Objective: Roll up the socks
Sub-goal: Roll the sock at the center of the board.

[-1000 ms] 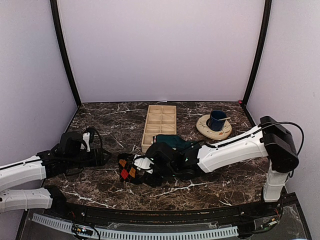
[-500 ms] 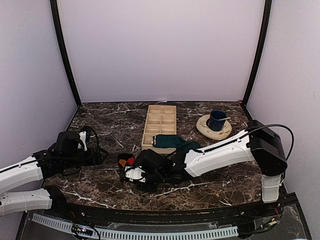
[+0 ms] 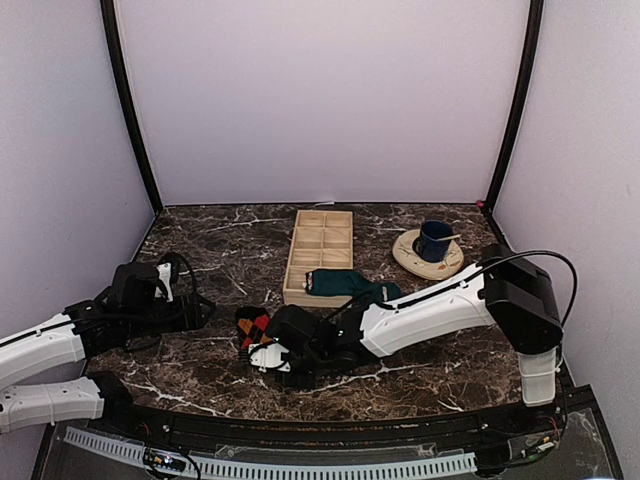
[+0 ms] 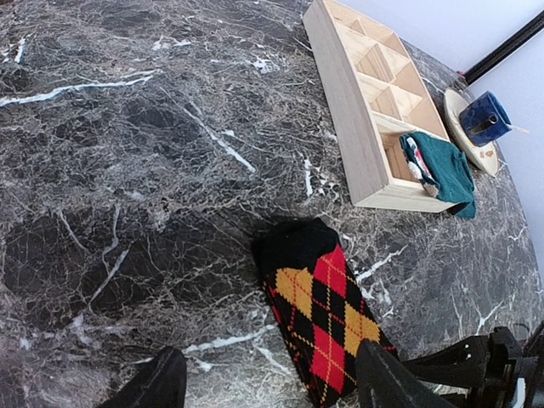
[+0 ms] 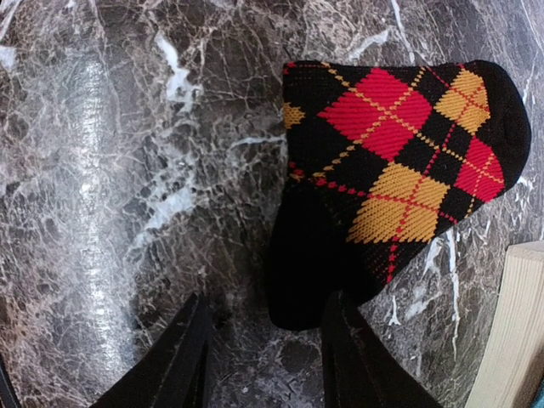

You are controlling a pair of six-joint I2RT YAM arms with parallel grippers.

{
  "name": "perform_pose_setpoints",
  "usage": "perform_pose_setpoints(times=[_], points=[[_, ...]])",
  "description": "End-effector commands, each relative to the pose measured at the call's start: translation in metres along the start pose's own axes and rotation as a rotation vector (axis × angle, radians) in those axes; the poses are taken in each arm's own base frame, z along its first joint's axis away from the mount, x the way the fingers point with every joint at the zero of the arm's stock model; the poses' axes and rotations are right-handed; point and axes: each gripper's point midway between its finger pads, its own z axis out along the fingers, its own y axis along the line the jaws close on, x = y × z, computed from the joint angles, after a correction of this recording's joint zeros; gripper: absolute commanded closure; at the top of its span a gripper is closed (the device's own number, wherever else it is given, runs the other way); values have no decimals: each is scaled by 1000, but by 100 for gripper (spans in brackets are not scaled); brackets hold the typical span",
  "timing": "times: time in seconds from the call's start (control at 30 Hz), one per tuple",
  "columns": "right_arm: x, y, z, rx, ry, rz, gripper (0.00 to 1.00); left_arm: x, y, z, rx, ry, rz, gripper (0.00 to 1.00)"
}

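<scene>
step: starting the roll; right gripper [image 5: 268, 299], jaws half-released, nothing clenched, astride the plain end of the black, red and orange argyle fabric sock [image 5: 399, 144]; left gripper [image 4: 270, 350] released wide; next likely: clench that end, fold it forward.

This is a robotics lab test cell, not a lived-in room. Plain pale walls [image 3: 320, 100] close in the left, far and right sides, joined by black posts [image 3: 128, 110] at the far corners, so it reads as a booth built round a bench. The marble-patterned tabletop [image 3: 220, 250] carries two white-and-black robot arms at its near edge, the left arm [image 3: 45, 345] and the right arm [image 3: 430, 305], with a white slotted rail [image 3: 300, 465] running along the front. Only a few household things sit on it: a wooden compartment tray [image 3: 320, 243], a blue mug [image 3: 435, 240] on a plate [image 3: 405, 252] at the far right, an argyle sock [image 3: 255, 325] and a teal sock [image 3: 340, 282].
</scene>
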Motion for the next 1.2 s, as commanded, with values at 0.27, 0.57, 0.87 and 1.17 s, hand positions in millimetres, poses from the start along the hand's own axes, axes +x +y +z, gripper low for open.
perform_pose_setpoints(times=[0.27, 0.57, 0.87, 1.17], points=[[4, -12, 15, -41, 10, -19, 63, -5, 0, -1, -16, -11, 7, 29], [24, -17, 24, -130, 80, 23, 72, -10, -3, -2, -15, -17, 16, 29], [46, 6, 23, -272, 149, 68, 100, -11, -4, 2, -21, -12, 25, 29], [25, 19, 6, -396, 104, 179, 100, 0, -14, 9, 54, 17, 47, 28]])
